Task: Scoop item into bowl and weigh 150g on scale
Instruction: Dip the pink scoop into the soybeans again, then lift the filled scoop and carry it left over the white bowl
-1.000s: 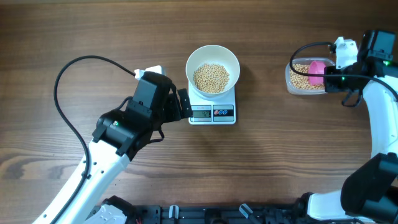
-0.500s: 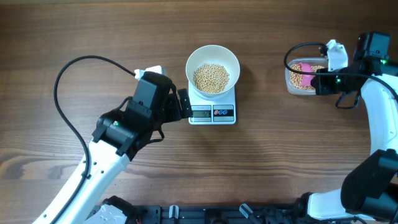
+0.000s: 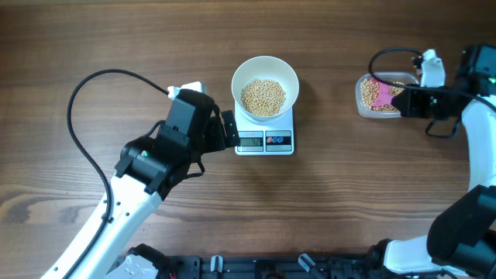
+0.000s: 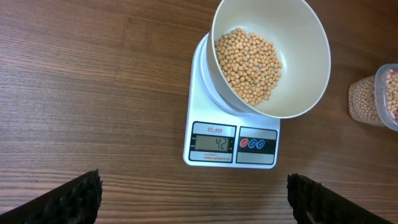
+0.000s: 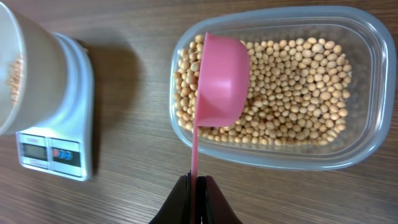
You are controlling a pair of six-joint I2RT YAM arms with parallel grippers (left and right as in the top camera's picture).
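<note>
Right end effector [image 5: 198,190] grasping scoop [image 5: 221,81], set among beans [image 5: 298,93] in container [image 5: 373,93]. Left end effector [image 4: 194,196] released, near scale [image 4: 211,118].

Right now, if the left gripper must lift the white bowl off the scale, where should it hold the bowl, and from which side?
Probably the rim of the bowl, pinched from above on the side nearest the open left gripper, one finger inside, one outside. The smooth walls flare upward, so a grip around them may slip; the beans lie low, leaving the inner wall bare.
</note>
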